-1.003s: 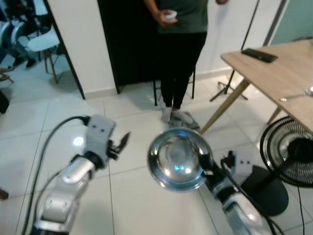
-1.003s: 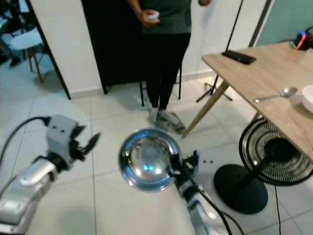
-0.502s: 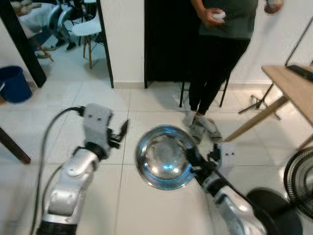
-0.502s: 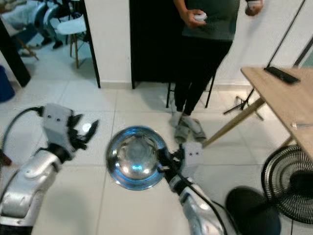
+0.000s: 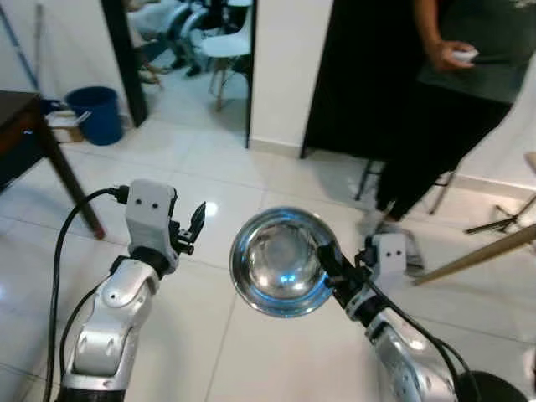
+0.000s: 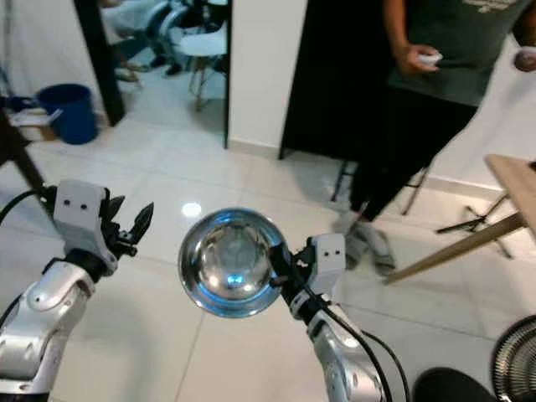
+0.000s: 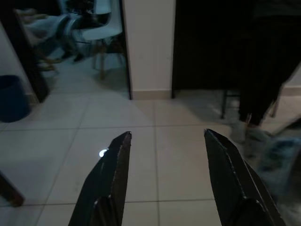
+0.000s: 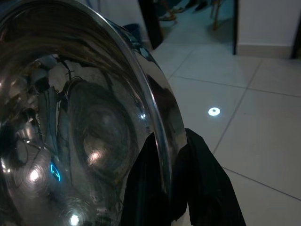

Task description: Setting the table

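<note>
- We judge the step in hand to be carrying: our right pincer (image 5: 328,261) is clamped on the rim of a steel bowl (image 5: 279,261), holding it up in the air in front of us above the tiled floor (image 5: 251,352), with its hollow side turned toward our head camera.
- Our left pincer (image 5: 194,224) is raised beside the bowl but apart from it, its fingers spread and holding nothing.
- Only a corner and a slanted leg of the light wooden surface (image 6: 511,177) show at the far right, so the bowl is well apart from any place to set it. The next move, as we read it, calls for turning and walking toward the dark table at the left while keeping the bowl steady in its one-sided rim grip.
- A person (image 6: 435,92) in dark clothes stands ahead to the right, holding something small and white; we would want to pass clear of them.
- The right wrist view shows what the head views do not: one black finger inside the bowl's rim and one outside, pinching the thin edge.
- The left wrist view confirms the wide gap between the left fingers (image 7: 110,183), with only floor beyond.
- The head views give the wider room: a blue bin (image 5: 99,113), a white chair (image 5: 226,46) and a dark table leg at the left.
</note>
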Controlling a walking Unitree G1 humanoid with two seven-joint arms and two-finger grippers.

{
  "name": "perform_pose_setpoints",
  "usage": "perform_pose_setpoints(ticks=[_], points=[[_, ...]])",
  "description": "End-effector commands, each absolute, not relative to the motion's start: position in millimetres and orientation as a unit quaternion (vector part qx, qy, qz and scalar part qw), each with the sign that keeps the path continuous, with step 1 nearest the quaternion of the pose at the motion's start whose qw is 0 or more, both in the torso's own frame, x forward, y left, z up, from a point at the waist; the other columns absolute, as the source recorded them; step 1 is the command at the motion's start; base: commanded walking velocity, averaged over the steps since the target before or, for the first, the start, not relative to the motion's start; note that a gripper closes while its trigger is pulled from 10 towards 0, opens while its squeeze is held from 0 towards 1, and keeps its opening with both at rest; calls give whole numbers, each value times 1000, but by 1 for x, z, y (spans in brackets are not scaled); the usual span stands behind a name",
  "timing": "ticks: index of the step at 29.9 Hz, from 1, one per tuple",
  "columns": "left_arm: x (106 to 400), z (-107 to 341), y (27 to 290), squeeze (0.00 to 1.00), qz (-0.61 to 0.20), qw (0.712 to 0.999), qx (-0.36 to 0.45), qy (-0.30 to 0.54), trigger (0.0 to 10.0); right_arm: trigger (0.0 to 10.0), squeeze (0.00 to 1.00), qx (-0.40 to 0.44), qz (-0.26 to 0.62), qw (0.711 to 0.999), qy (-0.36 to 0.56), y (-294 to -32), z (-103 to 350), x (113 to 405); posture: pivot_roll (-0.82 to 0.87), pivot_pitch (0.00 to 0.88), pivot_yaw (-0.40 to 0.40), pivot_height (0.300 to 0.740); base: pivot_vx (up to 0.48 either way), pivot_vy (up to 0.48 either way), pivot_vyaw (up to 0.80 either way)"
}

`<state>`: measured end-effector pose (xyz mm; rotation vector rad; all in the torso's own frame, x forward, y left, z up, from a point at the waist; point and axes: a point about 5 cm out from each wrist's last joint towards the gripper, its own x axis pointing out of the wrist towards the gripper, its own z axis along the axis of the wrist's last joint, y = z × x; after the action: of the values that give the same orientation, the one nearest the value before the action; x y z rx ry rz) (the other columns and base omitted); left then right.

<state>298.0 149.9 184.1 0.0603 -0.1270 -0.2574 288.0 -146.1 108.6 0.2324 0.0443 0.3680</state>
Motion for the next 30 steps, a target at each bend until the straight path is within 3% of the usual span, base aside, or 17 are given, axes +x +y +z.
perform_pose_setpoints(ticks=[1,30], points=[[298,182,148,0,-132,989,27,-57,10000,10000,0,115,176,978,16,-151,111,288,-11,0,-1,740,0,0,775],[298,177,147,0,-124,991,32,-45,10000,10000,0,118,179,977,4,-145,113,290,-11,0,21,740,0,0,775]])
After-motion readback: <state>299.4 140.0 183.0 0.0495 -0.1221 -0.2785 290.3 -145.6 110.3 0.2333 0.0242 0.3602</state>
